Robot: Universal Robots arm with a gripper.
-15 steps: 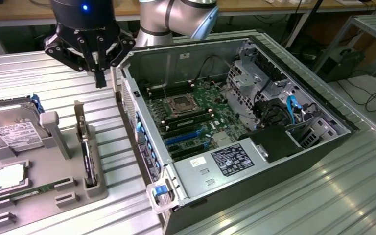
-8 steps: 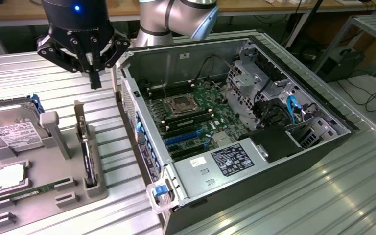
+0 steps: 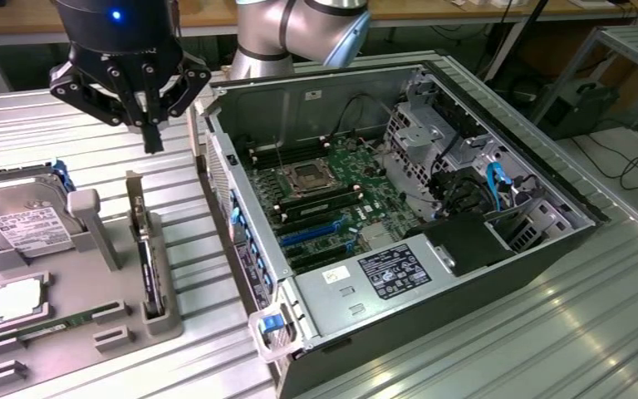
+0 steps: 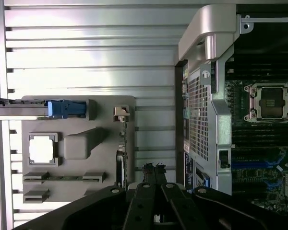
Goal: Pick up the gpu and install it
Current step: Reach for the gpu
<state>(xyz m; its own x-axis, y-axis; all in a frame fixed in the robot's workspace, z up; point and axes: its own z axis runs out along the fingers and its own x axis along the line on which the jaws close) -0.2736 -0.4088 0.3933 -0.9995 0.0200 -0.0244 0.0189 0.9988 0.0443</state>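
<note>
The gpu [image 3: 145,259] stands edge-on as a dark narrow slab in a slot of the grey holder [image 3: 97,274], its silver bracket end [image 3: 133,189] rising at the far end. In the wrist view the gpu [image 4: 119,165] lies just beside my fingertips, with its bracket [image 4: 121,113] further on. My gripper [image 3: 154,140] hangs above the ribbed table, a little beyond the bracket end and well above the card. Its fingers [image 4: 148,170] are pressed together with nothing between them.
The open computer case [image 3: 463,274] lies at the exterior view's right, motherboard [image 3: 331,199] exposed with blue slots [image 3: 308,237]. In the holder sit a hard drive [image 3: 26,220], a processor [image 3: 17,299] and a RAM stick [image 3: 64,324]. The case wall [image 3: 213,174] stands close beside the holder.
</note>
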